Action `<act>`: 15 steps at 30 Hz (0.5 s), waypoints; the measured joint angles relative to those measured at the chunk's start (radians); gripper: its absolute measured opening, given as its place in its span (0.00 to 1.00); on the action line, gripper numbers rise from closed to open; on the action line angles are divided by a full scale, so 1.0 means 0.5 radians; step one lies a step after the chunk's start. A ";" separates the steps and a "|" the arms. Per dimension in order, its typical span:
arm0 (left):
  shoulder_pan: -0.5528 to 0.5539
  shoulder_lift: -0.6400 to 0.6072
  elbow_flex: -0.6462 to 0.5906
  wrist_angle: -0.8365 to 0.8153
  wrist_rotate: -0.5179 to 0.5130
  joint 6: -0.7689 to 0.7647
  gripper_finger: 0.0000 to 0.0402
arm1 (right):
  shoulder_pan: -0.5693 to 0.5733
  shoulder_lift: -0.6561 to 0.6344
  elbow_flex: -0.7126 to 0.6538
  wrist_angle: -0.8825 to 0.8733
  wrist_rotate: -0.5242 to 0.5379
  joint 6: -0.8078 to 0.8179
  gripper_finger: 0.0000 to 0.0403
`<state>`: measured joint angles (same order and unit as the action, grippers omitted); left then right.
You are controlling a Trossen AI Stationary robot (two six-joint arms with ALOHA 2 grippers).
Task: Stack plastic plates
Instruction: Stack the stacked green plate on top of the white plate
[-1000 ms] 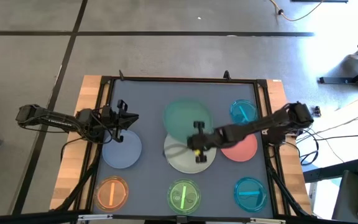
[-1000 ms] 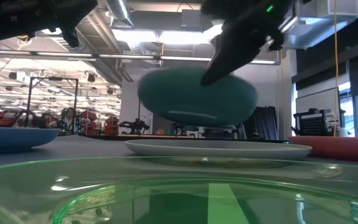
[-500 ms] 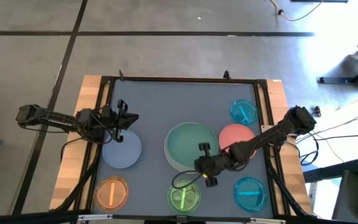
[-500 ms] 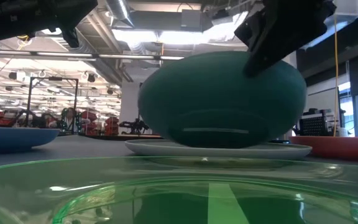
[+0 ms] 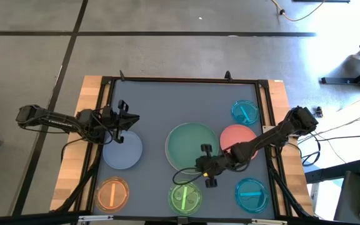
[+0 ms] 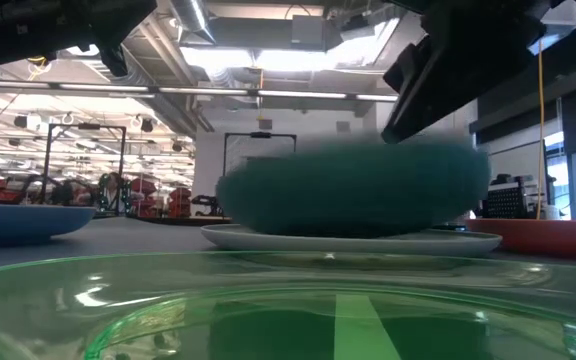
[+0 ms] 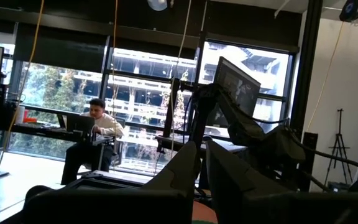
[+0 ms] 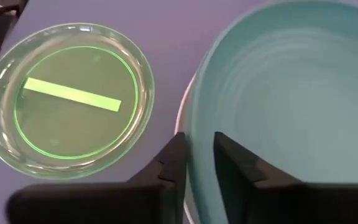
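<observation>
Centrally, right gripper (image 5: 207, 164) releases green plate's (image 5: 192, 144) rim above white plate (image 6: 348, 240); translucent green plate (image 8: 67, 99) adjacent. Left gripper (image 5: 122, 119), apparently narrow, hovers over blue plate (image 5: 122, 152).

Green plate (image 6: 353, 195) blurred (hiding most of cream plate (image 6: 268, 238)).

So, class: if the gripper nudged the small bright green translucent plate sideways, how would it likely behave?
The bright green plate would probably slide rather than tip: it sits flat and low on the table. It looks thin, so likely light. Its glossy raised rim may be slippery to pinch.
</observation>
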<state>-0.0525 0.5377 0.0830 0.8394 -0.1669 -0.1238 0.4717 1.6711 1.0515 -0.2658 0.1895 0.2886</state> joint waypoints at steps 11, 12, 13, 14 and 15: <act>-0.001 -0.001 0.000 -0.001 0.002 -0.010 0.08 | 0.033 -0.129 0.233 -0.453 -0.130 0.092 0.40; -0.001 -0.001 0.000 -0.001 0.007 -0.012 0.08 | 0.044 -0.160 0.235 -0.510 -0.110 0.133 0.40; -0.001 -0.001 0.000 -0.001 0.015 -0.013 0.08 | 0.060 -0.189 0.234 -0.575 -0.081 0.182 0.40; -0.002 -0.001 0.000 -0.002 0.018 -0.014 0.08 | 0.083 -0.217 0.221 -0.639 -0.026 0.240 0.39; -0.003 0.000 0.000 -0.002 0.020 -0.016 0.08 | 0.104 -0.246 0.197 -0.707 0.038 0.307 0.39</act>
<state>-0.0540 0.5374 0.0830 0.8387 -0.1567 -0.1319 0.5234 1.5479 1.1502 -0.6193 0.2083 0.4421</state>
